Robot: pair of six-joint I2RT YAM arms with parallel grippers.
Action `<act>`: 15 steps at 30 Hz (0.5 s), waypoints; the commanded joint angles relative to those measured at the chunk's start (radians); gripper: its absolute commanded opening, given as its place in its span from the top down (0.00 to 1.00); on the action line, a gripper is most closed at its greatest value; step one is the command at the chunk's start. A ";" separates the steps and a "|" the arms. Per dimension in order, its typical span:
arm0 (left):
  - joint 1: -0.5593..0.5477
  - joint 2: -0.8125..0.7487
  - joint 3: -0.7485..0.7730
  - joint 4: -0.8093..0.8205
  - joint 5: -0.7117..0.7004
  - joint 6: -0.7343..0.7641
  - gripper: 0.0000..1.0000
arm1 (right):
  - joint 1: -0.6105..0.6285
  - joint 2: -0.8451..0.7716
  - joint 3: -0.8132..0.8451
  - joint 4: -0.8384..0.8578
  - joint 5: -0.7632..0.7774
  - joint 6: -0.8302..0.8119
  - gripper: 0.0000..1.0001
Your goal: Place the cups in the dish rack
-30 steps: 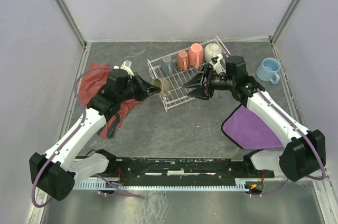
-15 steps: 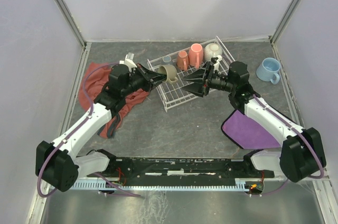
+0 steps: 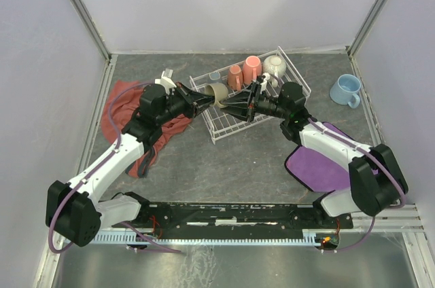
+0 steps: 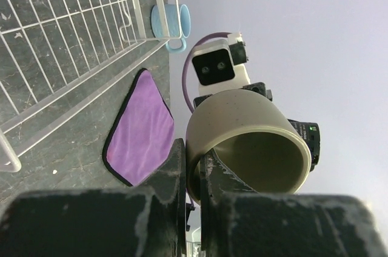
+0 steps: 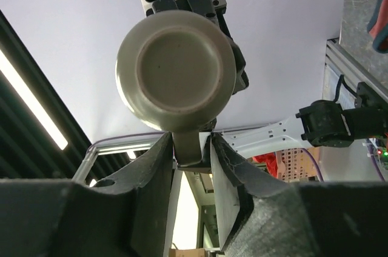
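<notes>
My left gripper (image 3: 204, 99) is shut on the wall of the olive-green mug (image 3: 216, 92), one finger inside and one outside the rim (image 4: 193, 154). It holds the mug sideways above the left part of the white wire dish rack (image 3: 224, 125). My right gripper (image 3: 232, 106) is open, and its fingers (image 5: 154, 166) straddle the mug's handle (image 5: 193, 145) with a gap on one side. The mug's base (image 5: 176, 69) faces the right wrist camera. A grey-blue mug (image 3: 215, 76), two orange mugs (image 3: 235, 76) (image 3: 252, 69) and a cream mug (image 3: 274, 65) stand in the rack's far row. A light blue mug (image 3: 345, 90) sits on the table to the right.
A red cloth (image 3: 132, 108) lies under my left arm. A purple cloth (image 3: 326, 159) lies under my right arm and also shows in the left wrist view (image 4: 142, 126). Pale walls close in the table on three sides.
My right gripper has moved left until its fingers are around the olive-green mug's handle. My left gripper lifted the mug a little toward the far side, then held still.
</notes>
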 commanded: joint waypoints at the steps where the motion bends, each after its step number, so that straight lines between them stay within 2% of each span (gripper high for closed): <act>1: 0.000 -0.018 0.006 0.115 0.042 -0.039 0.97 | 0.011 0.025 0.038 0.153 0.032 0.057 0.62; 10: -0.001 -0.007 -0.001 0.133 0.052 -0.043 0.97 | 0.036 0.082 0.052 0.238 0.053 0.104 0.63; 15: 0.000 -0.005 -0.010 0.146 0.054 -0.050 0.97 | 0.043 0.098 0.063 0.266 0.061 0.123 0.60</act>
